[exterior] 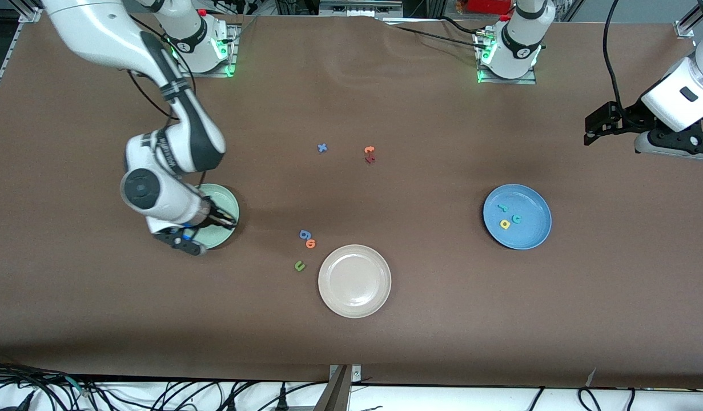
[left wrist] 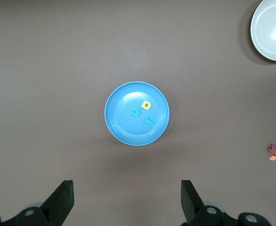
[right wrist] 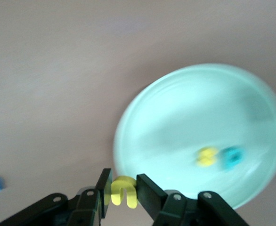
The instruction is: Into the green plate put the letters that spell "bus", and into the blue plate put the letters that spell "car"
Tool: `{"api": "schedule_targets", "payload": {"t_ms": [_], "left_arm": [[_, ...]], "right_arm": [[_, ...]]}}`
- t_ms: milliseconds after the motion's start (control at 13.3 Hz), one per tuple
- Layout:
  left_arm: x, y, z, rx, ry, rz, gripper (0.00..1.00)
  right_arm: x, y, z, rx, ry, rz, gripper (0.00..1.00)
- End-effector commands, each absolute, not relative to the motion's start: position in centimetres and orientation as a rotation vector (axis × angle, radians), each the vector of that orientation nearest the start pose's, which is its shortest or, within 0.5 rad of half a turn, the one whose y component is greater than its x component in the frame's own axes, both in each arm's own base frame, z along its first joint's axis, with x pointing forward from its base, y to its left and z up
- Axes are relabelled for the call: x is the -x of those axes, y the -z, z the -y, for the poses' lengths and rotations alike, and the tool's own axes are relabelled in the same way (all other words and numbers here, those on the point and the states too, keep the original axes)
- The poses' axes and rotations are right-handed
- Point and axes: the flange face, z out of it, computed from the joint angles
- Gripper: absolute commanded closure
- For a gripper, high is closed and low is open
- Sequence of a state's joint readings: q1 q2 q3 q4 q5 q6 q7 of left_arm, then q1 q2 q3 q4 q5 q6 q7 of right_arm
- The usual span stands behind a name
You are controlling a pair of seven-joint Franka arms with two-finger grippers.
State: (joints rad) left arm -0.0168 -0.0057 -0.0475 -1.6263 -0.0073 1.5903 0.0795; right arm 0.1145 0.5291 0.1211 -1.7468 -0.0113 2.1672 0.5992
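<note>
The right pincer point(right wrist: 124, 193), pinching the yellow foam "u" point(right wrist: 123, 190), hung over the pale mint-green round plate point(right wrist: 175, 113) already holding two letters; the round blue plate point(exterior: 534, 237) held all three "car" letters; the left pincer point(left wrist: 126, 202) waited, spread.

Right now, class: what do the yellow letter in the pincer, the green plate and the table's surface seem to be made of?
Yellow "u": probably foam; thick, matte, soft-edged, pinched in the right pincer.
Green plate: likely plastic or melamine; smooth, evenly coloured, faint sheen, though it could be glazed ceramic.
Table: a matte brown covering, perhaps paper or vinyl; no glare, faint creases.
</note>
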Motion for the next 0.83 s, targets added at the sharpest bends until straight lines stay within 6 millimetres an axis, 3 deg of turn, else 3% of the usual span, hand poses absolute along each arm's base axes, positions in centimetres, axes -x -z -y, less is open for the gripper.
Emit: {"api": "schedule_targets", "payload": {"t_ms": [0,151,226,301,527,753], "left_arm": [[-54.8,-60.5,3.4,3.119,-0.058,-0.216,0.00],[-54.8,-60.5,3.4,3.119,-0.062,-0.214,0.00],[-54.8,-60.5,3.6,3.119,-0.062,-0.218,0.00],[-54.8,-60.5,3.6,3.119,-0.062,-0.219,0.00],[-54.8,-60.4,3.4,3.119,-0.065,-0.216,0.00],[-54.8,-60.5,3.2,3.120,-0.063,-0.211,0.00]], "right_arm": [[-63.1,-25.3,-11.7,3.088,-0.249,-0.507,0.85],[-63.3,-24.0,-10.2,3.092,-0.269,-0.457,0.81],[-63.3,-23.6,-9.9,3.089,-0.279,-0.463,0.47],[-63.3,-23.6,-9.9,3.089,-0.279,-0.470,0.00],[-63.4,-24.7,-9.9,3.087,-0.265,-0.478,0.00],[-63.4,-32.4,-9.8,3.088,-0.153,-0.453,0.00]]}}
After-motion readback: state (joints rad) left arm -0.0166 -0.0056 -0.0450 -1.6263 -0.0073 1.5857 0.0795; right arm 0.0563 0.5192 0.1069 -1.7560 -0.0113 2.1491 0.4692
